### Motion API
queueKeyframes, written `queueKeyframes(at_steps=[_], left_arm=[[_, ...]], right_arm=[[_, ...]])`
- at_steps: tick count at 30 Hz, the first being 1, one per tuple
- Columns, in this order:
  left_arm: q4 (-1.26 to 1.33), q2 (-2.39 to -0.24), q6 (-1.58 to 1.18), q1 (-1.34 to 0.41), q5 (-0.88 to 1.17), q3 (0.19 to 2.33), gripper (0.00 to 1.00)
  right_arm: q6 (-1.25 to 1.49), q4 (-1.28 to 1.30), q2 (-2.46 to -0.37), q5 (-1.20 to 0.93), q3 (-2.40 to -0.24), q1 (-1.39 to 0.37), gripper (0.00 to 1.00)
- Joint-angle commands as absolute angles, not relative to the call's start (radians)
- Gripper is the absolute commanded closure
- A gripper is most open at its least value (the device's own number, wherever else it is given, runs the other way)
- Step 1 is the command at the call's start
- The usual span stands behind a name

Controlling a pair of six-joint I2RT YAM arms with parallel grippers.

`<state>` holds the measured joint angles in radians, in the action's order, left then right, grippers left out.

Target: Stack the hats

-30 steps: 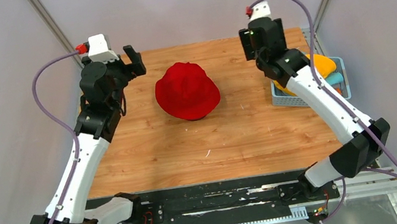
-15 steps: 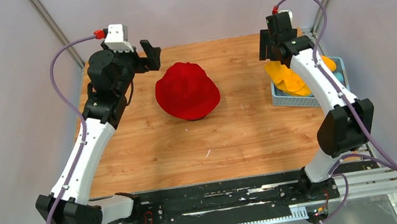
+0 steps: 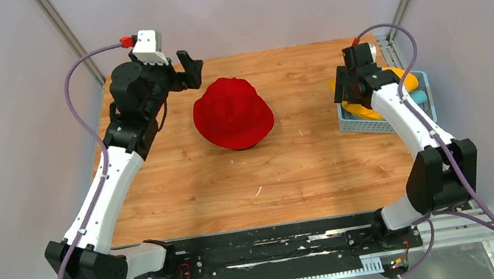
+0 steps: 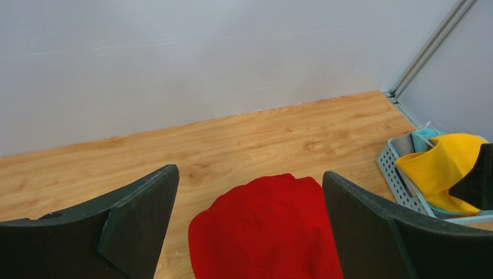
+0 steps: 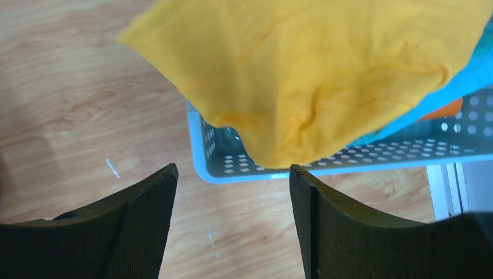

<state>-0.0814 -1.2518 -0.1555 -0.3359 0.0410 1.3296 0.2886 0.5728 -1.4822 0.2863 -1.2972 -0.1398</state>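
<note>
1. Top view: a red fabric bucket hat [image 3: 232, 114] sits crown-up near the middle of the wooden table [image 3: 235, 179], towards its far edge. The left gripper [image 3: 191, 66] hovers just beside the hat's far-left brim, clear of it. The right gripper [image 3: 347, 90] hangs over the left end of a light blue perforated plastic basket [image 3: 377, 126] at the table's right edge. In this basket lie a yellow fabric hat [image 3: 403, 77] and a teal fabric hat [image 3: 422, 91].
2. Left wrist view: the left gripper's jaws stand wide apart and empty. The red hat [image 4: 267, 232] lies below and between them, and the basket [image 4: 401, 186] is well off to the right.
3. Right wrist view: the right gripper's jaws are spread and hold nothing. The yellow hat [image 5: 314, 75] droops over the basket's rim [image 5: 349, 165] just ahead of the fingertips, unpinched. Teal cloth [image 5: 465, 75] and a sliver of an orange fabric hat [image 5: 445, 108] show beneath it.
</note>
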Motion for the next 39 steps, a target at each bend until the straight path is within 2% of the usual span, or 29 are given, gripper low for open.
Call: queueKeyframes(at_steps=[1, 9, 16, 18, 19, 20, 21, 23, 32, 39], left_arm=[[-0.043, -1.245, -0.171, -0.331, 0.075, 1.343, 0.02], [-0.049, -1.253, -0.175, -0.331, 0.08, 1.351, 0.02], [-0.061, -1.258, -0.162, -0.331, 0.063, 1.349, 0.02], [-0.065, -1.259, -0.157, -0.331, 0.058, 1.348, 0.02], [-0.066, -1.258, -0.154, -0.331, 0.056, 1.347, 0.02], [-0.069, -1.258, -0.154, -0.331, 0.055, 1.348, 0.02], [-0.071, -1.259, -0.151, -0.331, 0.053, 1.35, 0.02], [-0.069, -1.26, -0.15, -0.331, 0.051, 1.35, 0.02], [-0.047, -1.271, -0.175, -0.33, 0.074, 1.356, 0.03], [-0.021, -1.237, -0.185, -0.331, 0.082, 1.326, 0.03]], right_arm=[[0.311, 0.536, -1.427, 0.286, -1.214, -0.104, 0.31], [0.279, 0.433, -1.484, 0.277, -1.161, -0.049, 0.36], [0.234, 0.388, -1.598, 0.272, -1.203, -0.028, 0.39], [0.231, 0.387, -1.615, 0.276, -1.213, -0.026, 0.48], [0.228, 0.391, -1.614, 0.28, -1.217, -0.025, 0.57], [0.227, 0.393, -1.603, 0.284, -1.222, -0.025, 0.74], [0.226, 0.393, -1.583, 0.288, -1.227, -0.025, 0.84], [0.211, 0.395, -1.527, 0.291, -1.243, -0.026, 0.99], [0.093, 0.408, -1.31, 0.154, -1.446, -0.077, 0.99], [0.045, 0.345, -1.313, -0.19, -1.574, -0.155, 0.99]])
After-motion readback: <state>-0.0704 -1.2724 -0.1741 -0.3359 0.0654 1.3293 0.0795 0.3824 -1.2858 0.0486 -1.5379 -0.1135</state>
